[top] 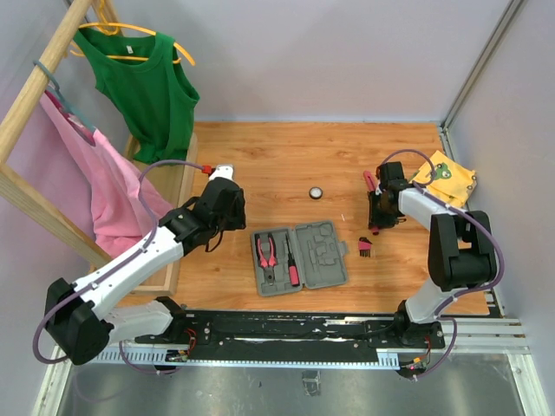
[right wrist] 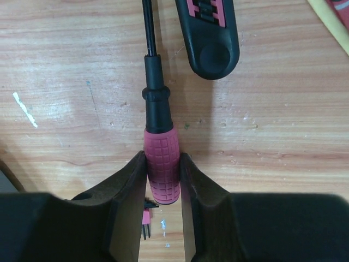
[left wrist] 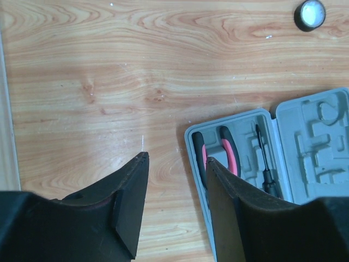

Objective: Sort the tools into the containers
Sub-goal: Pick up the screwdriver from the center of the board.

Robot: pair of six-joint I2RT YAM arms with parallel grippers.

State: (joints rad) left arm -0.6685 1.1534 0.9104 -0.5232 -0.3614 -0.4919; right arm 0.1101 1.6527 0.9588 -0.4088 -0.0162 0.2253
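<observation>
Right hand (right wrist: 162,164) is pinching the slim screwdriver (right wrist: 155,109) by its pink-red grip, a finger flat on each side, shaft pointing away from the wrist. The tool is near the right edge of the worktop (top: 260,156), close to the yellow cloth (top: 445,178). I can't tell if it's off the wood yet. Left hand (left wrist: 177,158) is spread and empty, hovering over bare wood just left of the grey case (top: 325,251).

The case lies open by the near edge, about the middle. Pliers (top: 268,251) and a small screwdriver (top: 292,264) sit in its left half.

My read of the step: lift this screwdriver and carry it to the case. Doing it well:
- The grip is at the butt end of the handle, so the long shaft may droop or swing. I'd squeeze firmly, lift straight up and move slowly.
- The black-and-pink cutter handle (right wrist: 210,27) lies just beside the shaft, so I'd rise clear before moving sideways to avoid dragging it.
- Over the case, I'd line the shaft up with a long slot, lower it flat and release low.
- I'd keep the left hand out of the path.

Not yet in the case: the round disc (top: 317,192) mid-worktop, and the bit holder (top: 365,248) between the case and the right hand.
</observation>
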